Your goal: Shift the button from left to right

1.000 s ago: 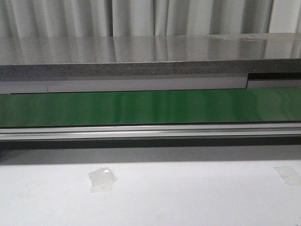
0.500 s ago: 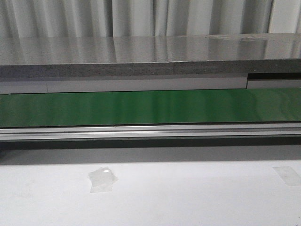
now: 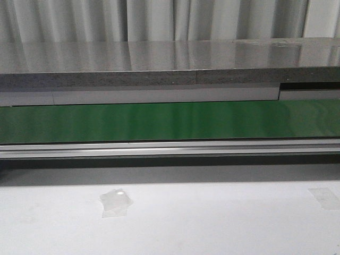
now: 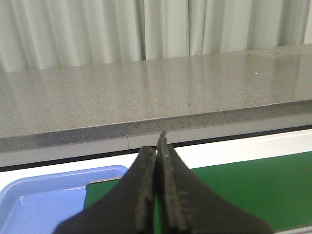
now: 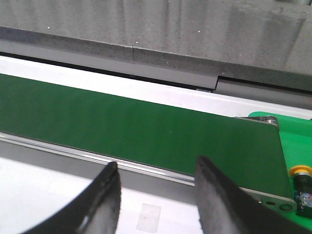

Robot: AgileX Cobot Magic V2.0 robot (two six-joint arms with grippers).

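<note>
The button (image 5: 301,179), a yellow cap on a black body, shows only at the edge of the right wrist view, just past the end of the green conveyor belt (image 5: 146,126). My right gripper (image 5: 157,165) is open and empty above the white table, near the belt's metal rail and apart from the button. My left gripper (image 4: 158,146) is shut with nothing between the fingers, above the belt (image 4: 243,190) beside a blue tray (image 4: 39,195). The front view shows neither gripper nor the button.
A grey stone shelf (image 3: 159,64) runs behind the belt (image 3: 170,121), with curtains beyond. Clear tape patches lie on the white table (image 3: 116,202) (image 3: 325,197); one is under my right gripper (image 5: 148,217). A brighter green surface (image 5: 297,136) lies past the belt's end.
</note>
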